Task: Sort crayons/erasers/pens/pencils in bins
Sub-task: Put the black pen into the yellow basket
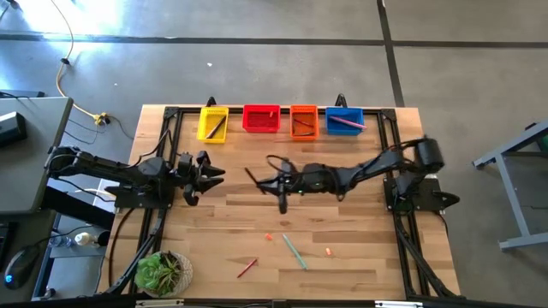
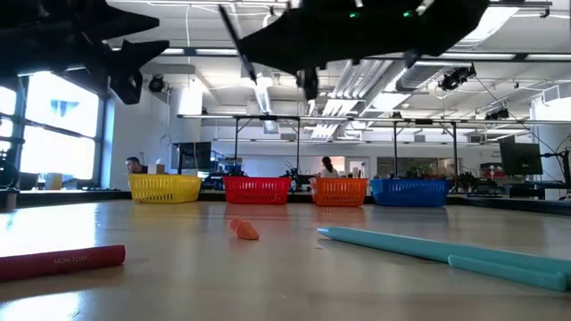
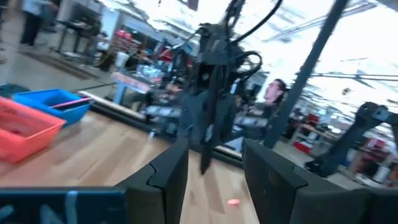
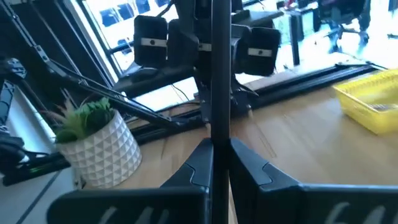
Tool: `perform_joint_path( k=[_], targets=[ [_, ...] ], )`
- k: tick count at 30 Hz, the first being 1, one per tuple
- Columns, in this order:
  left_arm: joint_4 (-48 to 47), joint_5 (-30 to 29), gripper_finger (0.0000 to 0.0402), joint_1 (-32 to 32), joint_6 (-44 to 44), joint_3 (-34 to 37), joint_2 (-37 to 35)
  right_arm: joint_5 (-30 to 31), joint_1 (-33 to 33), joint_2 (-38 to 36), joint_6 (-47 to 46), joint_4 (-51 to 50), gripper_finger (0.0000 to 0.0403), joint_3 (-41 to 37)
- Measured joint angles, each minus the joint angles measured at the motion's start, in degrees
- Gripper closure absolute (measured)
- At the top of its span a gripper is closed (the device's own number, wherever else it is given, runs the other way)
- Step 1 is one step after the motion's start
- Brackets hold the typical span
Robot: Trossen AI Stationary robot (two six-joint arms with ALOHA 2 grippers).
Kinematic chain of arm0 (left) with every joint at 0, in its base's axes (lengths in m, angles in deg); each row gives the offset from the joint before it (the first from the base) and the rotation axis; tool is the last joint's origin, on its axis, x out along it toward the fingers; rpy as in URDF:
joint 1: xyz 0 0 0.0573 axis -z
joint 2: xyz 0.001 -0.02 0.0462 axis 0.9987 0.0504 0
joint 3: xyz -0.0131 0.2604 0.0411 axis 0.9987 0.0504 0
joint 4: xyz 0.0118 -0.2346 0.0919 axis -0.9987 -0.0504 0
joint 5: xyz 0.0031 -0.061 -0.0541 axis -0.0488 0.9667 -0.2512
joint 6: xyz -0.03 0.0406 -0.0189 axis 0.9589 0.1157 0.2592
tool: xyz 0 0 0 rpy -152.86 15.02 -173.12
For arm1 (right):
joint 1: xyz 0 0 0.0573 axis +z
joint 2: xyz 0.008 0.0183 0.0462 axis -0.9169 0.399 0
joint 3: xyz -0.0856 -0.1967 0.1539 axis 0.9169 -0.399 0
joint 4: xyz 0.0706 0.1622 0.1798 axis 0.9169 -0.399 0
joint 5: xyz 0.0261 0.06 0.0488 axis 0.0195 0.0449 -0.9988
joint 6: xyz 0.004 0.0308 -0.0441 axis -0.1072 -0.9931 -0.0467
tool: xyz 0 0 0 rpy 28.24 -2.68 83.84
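While clamping a dark pen (image 4: 220, 93), the right gripper (image 1: 282, 184) hovers mid-table.

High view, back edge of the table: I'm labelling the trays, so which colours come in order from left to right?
yellow bin → red bin → orange bin → blue bin. They stand in one row along the table's far edge.
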Motion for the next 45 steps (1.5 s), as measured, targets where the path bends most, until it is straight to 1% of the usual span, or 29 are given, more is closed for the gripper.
perform_joint_path(
  k=[4,7,10,15,19,25,30,33,36,41,43,45],
  targets=[
    [2.5,2.7,0.0261,-0.2,0.0,0.0,0.0,-2.8,-0.4,7.1,1.0,1.4,0.0391,7.3],
    [3.0,3.3,0.0261,-0.2,0.0,0.0,0.0,-5.2,-0.9,10.1,1.1,1.7,0.0391,12.5],
    [3.0,3.3,0.0261,-0.2,-1.0,0.0,0.0,-6.9,-1.4,11.0,1.4,1.0,0.0391,15.0],
    [4.3,2.9,0.0256,-0.2,-3.8,0.0,0.0,-9.1,-2.7,10.9,0.1,1.3,0.0391,15.3],
    [4.3,3.2,0.0231,-0.2,-4.5,-1.3,1.1,-9.2,-3.4,10.9,0.9,0.5,0.0391,15.3],
    [4.4,3.2,0.0185,-0.2,-6.2,-5.3,6.2,-10.3,-4.1,10.9,1.6,1.4,0.0391,15.3],
    [5.4,2.2,0.0182,-0.2,-10.5,-8.7,11.3,-10.4,-4.3,10.9,2.9,1.6,0.0391,15.3],
    [5.6,3.6,0.0196,-0.2,-12.9,-10.8,13.6,-10.5,-4.2,10.9,3.0,1.7,0.0391,15.3],
    [5.5,3.7,0.0224,-0.2,-15.3,-12.3,15.1,-10.6,-4.2,10.9,3.3,1.7,0.0391,15.3],
    [5.5,4.3,0.0291,-0.2,-18.2,-14.0,16.0,-10.9,-4.2,10.9,3.4,1.9,0.0389,15.3],
    [5.4,4.3,0.0323,-0.2,-19.0,-14.5,16.0,-11.1,-4.1,10.9,3.0,1.9,0.0381,15.3],
    [5.4,4.4,0.0355,-0.2,-20.0,-15.1,16.0,-11.1,-4.1,10.9,3.2,1.8,0.0365,15.3]
  ],
)
